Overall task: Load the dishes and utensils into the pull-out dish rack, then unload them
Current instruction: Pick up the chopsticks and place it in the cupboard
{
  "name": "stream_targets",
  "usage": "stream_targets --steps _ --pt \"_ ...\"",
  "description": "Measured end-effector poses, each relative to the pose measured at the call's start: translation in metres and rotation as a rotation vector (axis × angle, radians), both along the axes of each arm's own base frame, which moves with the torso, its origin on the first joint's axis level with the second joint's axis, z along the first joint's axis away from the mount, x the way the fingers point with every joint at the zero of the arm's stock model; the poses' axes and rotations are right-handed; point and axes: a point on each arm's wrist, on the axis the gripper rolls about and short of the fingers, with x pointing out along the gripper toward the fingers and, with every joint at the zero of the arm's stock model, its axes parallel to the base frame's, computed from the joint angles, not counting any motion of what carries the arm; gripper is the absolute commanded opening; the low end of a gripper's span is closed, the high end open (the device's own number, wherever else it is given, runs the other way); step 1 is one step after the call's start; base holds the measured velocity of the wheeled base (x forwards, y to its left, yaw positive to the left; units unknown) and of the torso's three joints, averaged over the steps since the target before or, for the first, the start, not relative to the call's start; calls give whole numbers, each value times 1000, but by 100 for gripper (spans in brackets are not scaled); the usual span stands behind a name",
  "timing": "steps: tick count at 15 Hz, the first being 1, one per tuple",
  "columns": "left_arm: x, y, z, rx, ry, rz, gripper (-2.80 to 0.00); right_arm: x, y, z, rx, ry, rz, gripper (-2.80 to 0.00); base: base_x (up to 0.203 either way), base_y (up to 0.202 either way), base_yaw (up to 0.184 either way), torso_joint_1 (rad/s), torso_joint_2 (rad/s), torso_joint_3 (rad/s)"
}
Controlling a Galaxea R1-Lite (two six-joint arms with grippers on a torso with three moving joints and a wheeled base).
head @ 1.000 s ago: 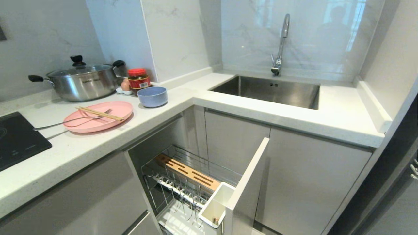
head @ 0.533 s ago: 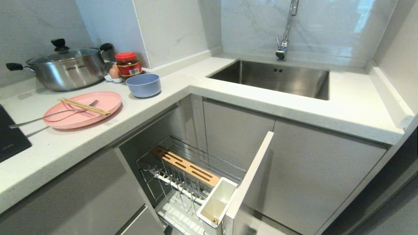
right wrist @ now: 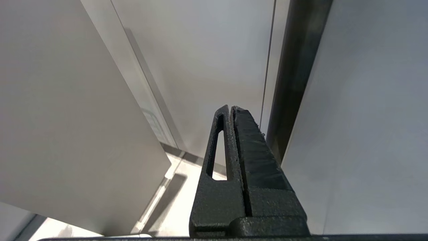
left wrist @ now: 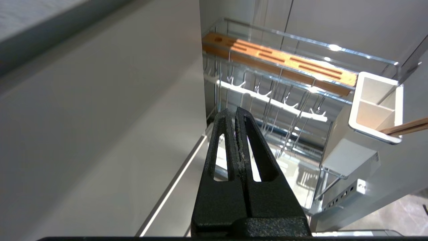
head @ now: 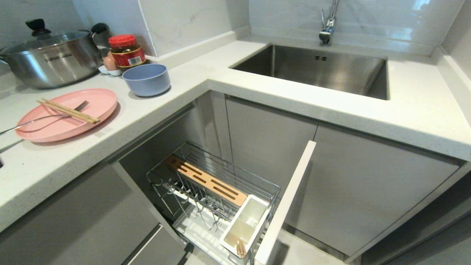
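The pull-out dish rack point(head: 217, 187) stands drawn out below the tabletop point(head: 176, 92), where the pink plate point(head: 66, 119) carries chopsticks point(head: 68, 111) and a fork point(head: 40, 118), beside the blue bowl point(head: 146, 79). The left end effector point(left wrist: 235, 115) and right end effector point(right wrist: 230, 112) are closed, empty.

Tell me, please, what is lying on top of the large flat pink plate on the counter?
On the large flat pink plate lie light wooden chopsticks across a slim silver metal fork; its handle runs off the rim, out of view.

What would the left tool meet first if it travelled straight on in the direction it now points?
Probably the pull-out dish rack: the shut left tool points at its white peg rail and chrome wires below the wooden board. Depth is unclear, so contact order is uncertain.
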Motion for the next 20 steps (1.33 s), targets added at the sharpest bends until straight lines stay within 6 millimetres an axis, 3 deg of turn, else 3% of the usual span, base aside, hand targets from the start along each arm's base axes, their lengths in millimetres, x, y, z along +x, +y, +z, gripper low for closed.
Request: stream_targets --steps 6,15,17,20 --pt "0 0 0 1 0 -2 -280 0 0 0 0 -1 0 -280 0 0 0 3 0 -182" --pt "0 0 2 2 -13 0 -280 0 0 0 0 0 0 -280 0 0 0 0 2 -10" --pt "-3 0 13 5 -64 -2 -280 0 0 0 0 0 0 -280 0 0 0 0 0 0" --pt "-23 0 58 57 -209 1 -280 0 0 0 0 -1 0 -280 0 0 0 0 0 0"
